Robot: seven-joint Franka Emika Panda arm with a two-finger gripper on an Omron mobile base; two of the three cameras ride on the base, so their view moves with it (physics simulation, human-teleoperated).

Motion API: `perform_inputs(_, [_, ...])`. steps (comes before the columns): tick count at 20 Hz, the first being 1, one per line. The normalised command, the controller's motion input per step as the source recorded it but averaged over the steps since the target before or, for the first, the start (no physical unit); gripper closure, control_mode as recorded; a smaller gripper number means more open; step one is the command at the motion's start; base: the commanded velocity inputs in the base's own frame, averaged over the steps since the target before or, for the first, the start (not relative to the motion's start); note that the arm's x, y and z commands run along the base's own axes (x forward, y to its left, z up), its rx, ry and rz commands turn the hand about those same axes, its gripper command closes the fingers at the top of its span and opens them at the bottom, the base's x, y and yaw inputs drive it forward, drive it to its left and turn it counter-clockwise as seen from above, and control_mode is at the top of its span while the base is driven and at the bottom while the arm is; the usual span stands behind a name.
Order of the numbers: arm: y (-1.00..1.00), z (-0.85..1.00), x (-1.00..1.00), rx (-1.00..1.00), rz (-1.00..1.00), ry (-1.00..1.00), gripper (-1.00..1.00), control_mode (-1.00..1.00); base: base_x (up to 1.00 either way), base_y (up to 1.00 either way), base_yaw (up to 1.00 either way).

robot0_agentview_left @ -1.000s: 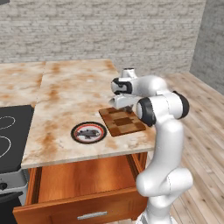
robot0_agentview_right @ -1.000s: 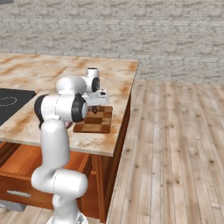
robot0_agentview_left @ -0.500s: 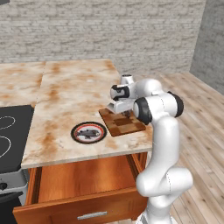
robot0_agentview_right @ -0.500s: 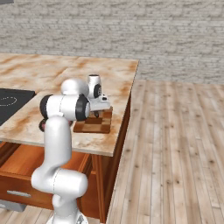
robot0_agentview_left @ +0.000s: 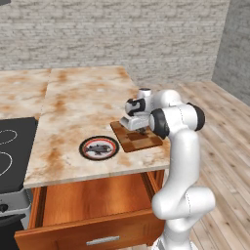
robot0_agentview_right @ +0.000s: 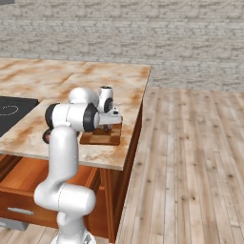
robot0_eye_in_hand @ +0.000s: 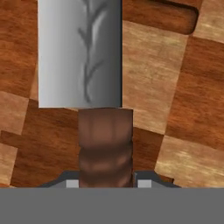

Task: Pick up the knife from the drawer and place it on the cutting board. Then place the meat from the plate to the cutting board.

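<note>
knife (robot0_eye_in_hand: 87, 65) over cutting board (robot0_eye_in_hand: 175, 109), meat (robot0_agentview_left: 100, 147) on plate (robot0_agentview_left: 86, 151)

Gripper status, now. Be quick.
Gripper: shut on the knife by its handle, low over the cutting board.

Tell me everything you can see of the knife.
The knife has a flat grey metal blade with a faint vein-like marking and a ribbed brown handle, seen close in the hand view. The gripper is shut on the handle, a fingertip at each side of it. The blade points away from the hand, over the checkered cutting board. Whether the blade already touches the board cannot be told. In the base views the hand sits low over the board, hiding the knife.
</note>
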Motion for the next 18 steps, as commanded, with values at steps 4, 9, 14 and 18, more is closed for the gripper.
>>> perform_inputs(4, [0.00,-0.12,0.00,0.03,0.00,0.00,-1.00,-1.00,0.00,0.00,0.00])
perform_inputs(9, [0.09,0.01,0.00,0.00,0.00,0.00,-1.00,-1.00,0.00,0.00,0.00])
perform_inputs(14, [0.00,0.30,0.00,-0.09,-0.01,0.00,-1.00,-1.00,0.00,0.00,0.00])
perform_inputs(18, [0.00,0.60,0.00,-0.11,-0.03,0.00,-1.00,-1.00,0.00,0.00,0.00])
